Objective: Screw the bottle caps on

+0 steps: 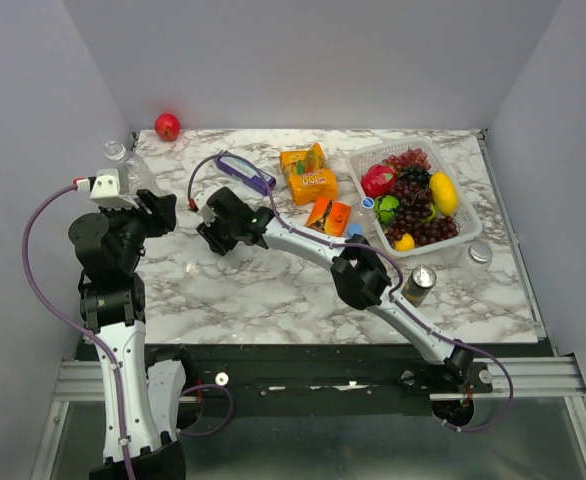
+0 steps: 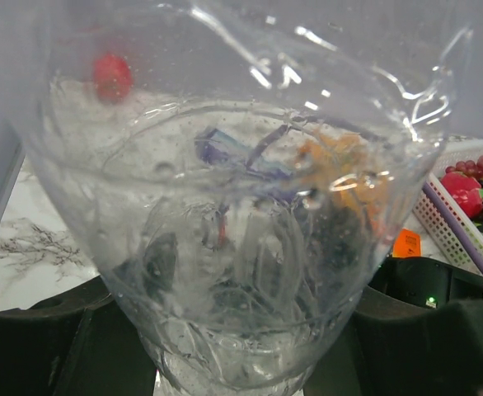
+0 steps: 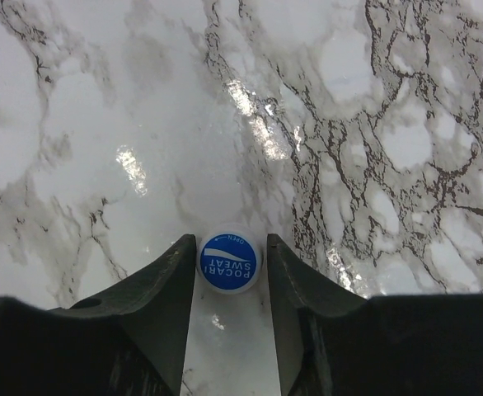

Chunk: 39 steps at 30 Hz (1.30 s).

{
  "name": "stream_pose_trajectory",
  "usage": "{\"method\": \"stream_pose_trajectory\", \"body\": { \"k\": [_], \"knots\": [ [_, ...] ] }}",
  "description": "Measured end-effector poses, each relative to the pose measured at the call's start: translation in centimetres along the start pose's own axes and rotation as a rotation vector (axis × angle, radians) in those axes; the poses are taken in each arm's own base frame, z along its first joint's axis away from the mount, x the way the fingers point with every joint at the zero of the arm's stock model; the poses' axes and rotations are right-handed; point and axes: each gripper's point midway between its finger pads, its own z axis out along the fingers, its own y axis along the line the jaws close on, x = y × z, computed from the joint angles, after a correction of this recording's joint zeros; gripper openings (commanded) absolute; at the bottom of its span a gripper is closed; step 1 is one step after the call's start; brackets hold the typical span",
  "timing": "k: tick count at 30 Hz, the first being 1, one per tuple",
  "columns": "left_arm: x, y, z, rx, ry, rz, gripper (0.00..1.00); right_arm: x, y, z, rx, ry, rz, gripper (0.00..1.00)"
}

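Note:
A clear plastic bottle (image 1: 123, 172) is held off the table at the far left, my left gripper (image 1: 138, 195) shut on it. In the left wrist view the bottle (image 2: 241, 231) fills almost the whole picture, and the dark fingers (image 2: 52, 338) show only at its lower sides. My right gripper (image 1: 213, 228) is down on the marble left of centre. A blue bottle cap (image 3: 228, 262) printed with white letters lies flat on the table, and my right gripper (image 3: 229, 257) is closing on its sides at the fingertips. A clear bottle with a blue cap (image 1: 368, 202) is by the basket.
A red ball (image 1: 167, 126) sits at the back left. Orange packets (image 1: 309, 177) and a purple item (image 1: 245, 172) lie mid-back. A white basket (image 1: 358, 165) of fruit stands at the right, with a dark drink can (image 1: 419, 284) and a silver lid (image 1: 481, 252) near it.

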Motion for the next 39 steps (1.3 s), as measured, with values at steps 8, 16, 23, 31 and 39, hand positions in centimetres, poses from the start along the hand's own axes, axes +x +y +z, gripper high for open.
{"method": "stream_pose_trajectory", "body": {
  "k": [8, 16, 23, 31, 39],
  "knots": [
    [-0.8, -0.5, -0.3, 0.015, -0.036, -0.005, 0.14, 0.9, -0.5, -0.8, 0.020, 0.033, -0.059, 0.40],
    [0.3, -0.9, -1.0, 0.038, -0.050, -0.019, 0.15, 3.5, -0.3, -3.5, 0.011, 0.114, -0.100, 0.36],
    [1.1, -1.4, -1.4, 0.066, -0.061, -0.045, 0.15, 8.2, 0.6, -8.4, -0.022, 0.245, -0.102, 0.36],
    [1.2, -2.4, -2.4, 0.108, -0.082, -0.058, 0.18, 13.5, 2.6, -14.0, -0.112, 0.366, -0.091, 0.60],
    [1.2, -3.6, -3.4, 0.158, -0.087, -0.052, 0.20, 14.9, 3.3, -15.8, -0.205, 0.394, -0.206, 0.77]
  ]
}}
